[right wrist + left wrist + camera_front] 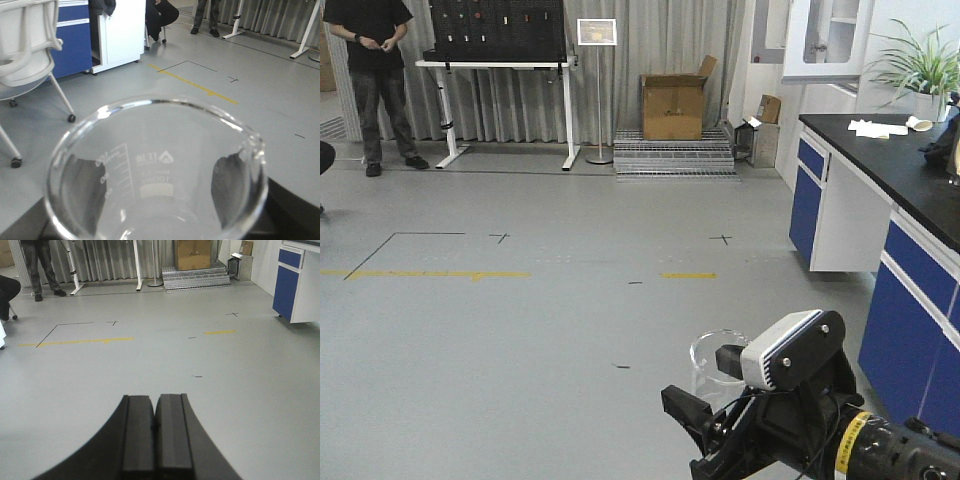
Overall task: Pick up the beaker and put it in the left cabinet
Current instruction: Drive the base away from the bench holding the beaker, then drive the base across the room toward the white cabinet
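Beaker (155, 170) fills the right wrist view, rim up, with dark pads (231, 185) pressing its wall at 3 and 9 o'clock. Right gripper (710, 385) is clamped on it, at 5 o'clock in the front view. Left gripper (155, 435) is pinched together, empty, over the floor (150, 355). Pick looks done; I judge the carry is in hand. Left cabinet is in the right wrist view, so next I must reach it while keeping the glass upright.

Black right arm (895, 452) with yellow label band (853, 442), white-faced wrist camera (782, 350); matte black, straight left tool (155, 402).
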Available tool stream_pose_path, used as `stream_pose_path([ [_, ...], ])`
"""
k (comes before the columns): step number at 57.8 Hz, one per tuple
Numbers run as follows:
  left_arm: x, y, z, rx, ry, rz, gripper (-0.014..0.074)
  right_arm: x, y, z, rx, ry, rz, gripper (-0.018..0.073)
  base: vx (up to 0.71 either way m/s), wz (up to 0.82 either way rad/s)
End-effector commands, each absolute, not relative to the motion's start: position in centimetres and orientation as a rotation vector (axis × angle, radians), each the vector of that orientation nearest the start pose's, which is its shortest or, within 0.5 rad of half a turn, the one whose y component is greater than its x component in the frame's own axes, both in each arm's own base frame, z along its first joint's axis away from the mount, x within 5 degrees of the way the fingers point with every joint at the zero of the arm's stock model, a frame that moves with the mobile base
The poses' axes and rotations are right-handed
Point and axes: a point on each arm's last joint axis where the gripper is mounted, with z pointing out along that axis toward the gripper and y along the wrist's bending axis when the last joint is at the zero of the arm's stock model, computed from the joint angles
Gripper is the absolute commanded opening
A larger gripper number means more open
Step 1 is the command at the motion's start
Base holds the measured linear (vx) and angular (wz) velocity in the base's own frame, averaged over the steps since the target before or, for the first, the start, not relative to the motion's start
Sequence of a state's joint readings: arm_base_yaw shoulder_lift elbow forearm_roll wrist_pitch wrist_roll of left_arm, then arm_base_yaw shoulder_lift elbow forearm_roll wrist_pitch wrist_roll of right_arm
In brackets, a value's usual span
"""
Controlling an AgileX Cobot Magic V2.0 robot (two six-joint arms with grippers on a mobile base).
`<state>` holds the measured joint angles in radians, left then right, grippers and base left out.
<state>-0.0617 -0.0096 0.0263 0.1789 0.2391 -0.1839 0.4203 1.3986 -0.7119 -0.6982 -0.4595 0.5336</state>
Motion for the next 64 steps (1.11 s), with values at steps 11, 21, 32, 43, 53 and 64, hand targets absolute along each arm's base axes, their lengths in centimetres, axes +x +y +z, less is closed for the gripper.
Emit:
stream_pose_path([
  [11, 5.48, -0.09, 19.46, 0.017, 1.631, -0.037, 0.0004, 25.56, 14.57, 28.99, -0.657, 1.563, 0.527, 0.0209, 0.56, -0.03],
  [21, 5.48, -0.09, 19.46, 0.017, 1.631, -0.037, 0.0004, 25.56, 14.57, 28.99, -0.657, 1.563, 0.527, 0.0209, 0.59, 0.01],
  [32, 5.48, -0.09, 19.46, 0.017, 1.631, -0.037, 0.0004, 25.56, 14.57, 28.99, -0.657, 1.563, 0.527, 0.0209, 0.61, 0.02],
  [43, 5.48, -0.09, 19.46, 0.017, 1.631, -0.037, 0.0004, 25.56, 14.57, 28.99, -0.657, 1.563, 0.527, 0.0209, 0.63, -0.01],
  [53, 5.48, -0.09, 19.46, 0.017, 1.631, -0.037, 0.0004, 25.56, 14.57, 28.99, -0.657, 1.563, 0.527, 0.0209, 0.65, -0.01],
  [64, 5.48, -0.09, 19.46, 0.017, 1.631, -0.037, 0.0004, 25.56, 14.57, 28.99, -0.657, 1.563, 0.527, 0.0209, 0.66, -0.02],
])
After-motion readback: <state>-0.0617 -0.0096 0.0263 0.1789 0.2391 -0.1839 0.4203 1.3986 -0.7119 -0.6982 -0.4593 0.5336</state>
